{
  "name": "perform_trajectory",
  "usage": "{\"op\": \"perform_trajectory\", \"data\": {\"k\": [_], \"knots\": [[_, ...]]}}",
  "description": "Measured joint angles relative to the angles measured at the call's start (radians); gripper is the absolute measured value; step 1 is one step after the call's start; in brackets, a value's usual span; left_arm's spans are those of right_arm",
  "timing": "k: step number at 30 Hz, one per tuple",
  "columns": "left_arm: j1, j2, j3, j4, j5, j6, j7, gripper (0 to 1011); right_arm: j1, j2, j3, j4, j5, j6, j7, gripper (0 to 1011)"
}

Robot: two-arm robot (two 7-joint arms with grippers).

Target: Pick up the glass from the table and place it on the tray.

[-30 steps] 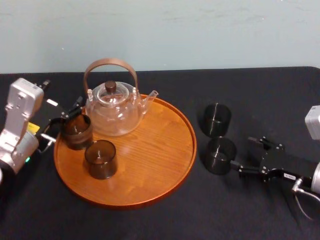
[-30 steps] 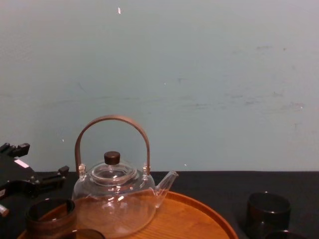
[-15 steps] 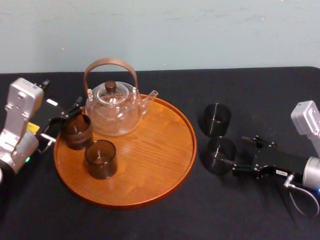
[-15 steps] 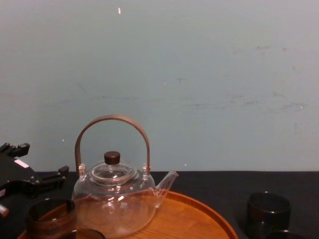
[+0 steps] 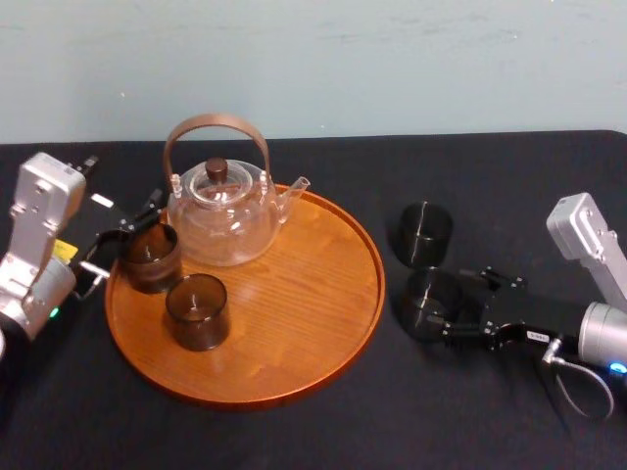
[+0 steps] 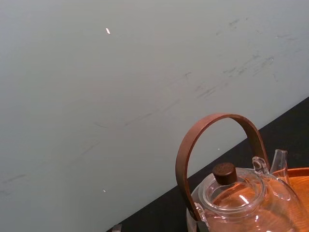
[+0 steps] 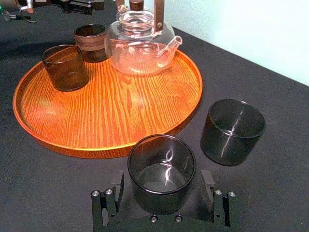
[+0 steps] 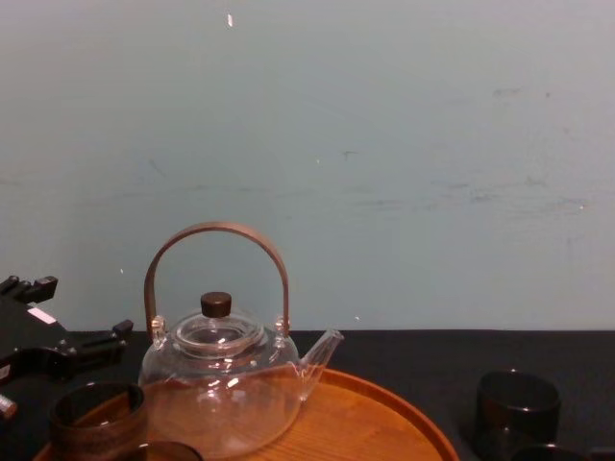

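In the head view the right tool [image 5: 456,305] lies low at the lower right of the frame, stretched toward the middle. Its fingers [image 7: 208,186] are spread wide and stand on either side of the glass [image 5: 427,300]. The right wrist view shows a finger on each flank of the glass; whether either one touches it cannot be told. The glass stands upright on the black tabletop [image 5: 509,186], just beside the right rim of the tray [image 5: 294,333] and not on it.

A second glass [image 5: 424,233] stands upright on the cloth just above the first in the frame, close to it but apart.

The round wooden tray fills the middle left of the head view. At its upper left sits a clear teapot [image 5: 220,217] with a brown arched handle. Below that are a brown cup [image 5: 150,257] near the left rim and a dark cup [image 5: 196,311] a little lower.

The left tool [image 5: 125,238] rests at the left of the frame, fingers apart, beside the brown cup.
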Motion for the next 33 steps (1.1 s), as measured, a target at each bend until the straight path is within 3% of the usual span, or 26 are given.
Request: {"op": "perform_trajectory", "data": {"k": [24, 33], "knots": [[0.0, 0.0, 0.0, 0.0, 0.0, 0.0, 0.0, 1001, 0.084, -0.057, -0.057, 0.064, -0.041, 0.027, -0.012, 1002], [0.0, 0.0, 0.0, 0.0, 0.0, 0.0, 0.0, 1001, 0.084, -0.057, -0.057, 0.064, -0.042, 0.028, -0.013, 1002]]}}
